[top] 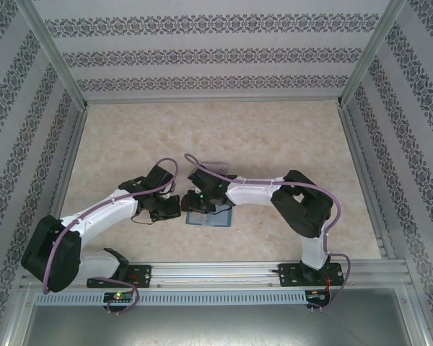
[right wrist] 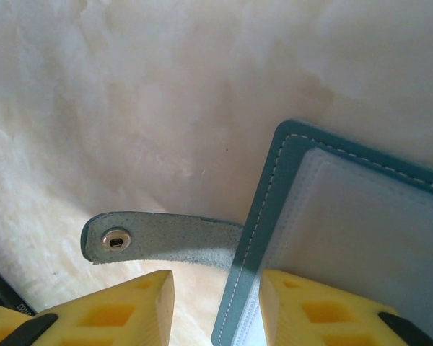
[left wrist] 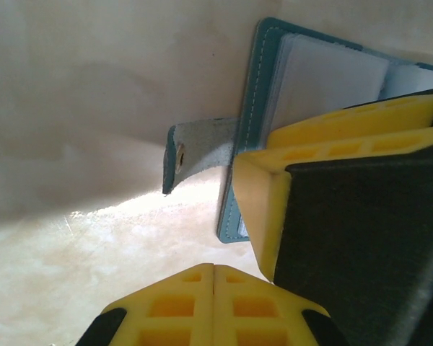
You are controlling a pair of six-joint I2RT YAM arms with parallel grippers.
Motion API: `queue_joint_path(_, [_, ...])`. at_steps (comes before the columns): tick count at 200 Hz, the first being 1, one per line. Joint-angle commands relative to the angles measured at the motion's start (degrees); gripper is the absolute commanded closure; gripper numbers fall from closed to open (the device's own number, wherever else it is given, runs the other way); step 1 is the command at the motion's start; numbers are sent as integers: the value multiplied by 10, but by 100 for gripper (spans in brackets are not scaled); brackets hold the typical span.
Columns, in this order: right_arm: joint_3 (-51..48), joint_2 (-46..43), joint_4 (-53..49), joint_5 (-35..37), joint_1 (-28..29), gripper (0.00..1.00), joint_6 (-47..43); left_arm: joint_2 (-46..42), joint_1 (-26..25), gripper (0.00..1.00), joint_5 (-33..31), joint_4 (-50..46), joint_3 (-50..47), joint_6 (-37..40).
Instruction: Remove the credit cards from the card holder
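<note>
No legible text, label or number anywhere

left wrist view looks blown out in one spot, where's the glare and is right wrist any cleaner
Left wrist: a bright glare patch washes out the table just below the closing tab, with dimmer surface above; the card holder looks soft. Right wrist: light is even, no hot spot, and the snap on the tab is crisp; the yellow fingertips at the bottom edge blur slightly.

Bare table (top: 274, 130) lies open across the upper half; the left arm (top: 101, 213), right arm (top: 274, 193) and card holder (top: 211, 218) crowd the lower centre.
</note>
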Motion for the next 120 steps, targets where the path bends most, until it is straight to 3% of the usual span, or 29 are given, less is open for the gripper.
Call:
queue_joint_path(1, [-1, -8, -67, 40, 6, 58, -16, 9, 6, 99, -9, -24, 19, 15])
queue_joint_path(49, [9, -31, -145, 94, 14, 54, -40, 36, 6, 99, -4, -18, 43, 19])
queue_joint_path(120, [106, -8, -332, 246, 53, 45, -98, 48, 6, 99, -4, -20, 57, 28])
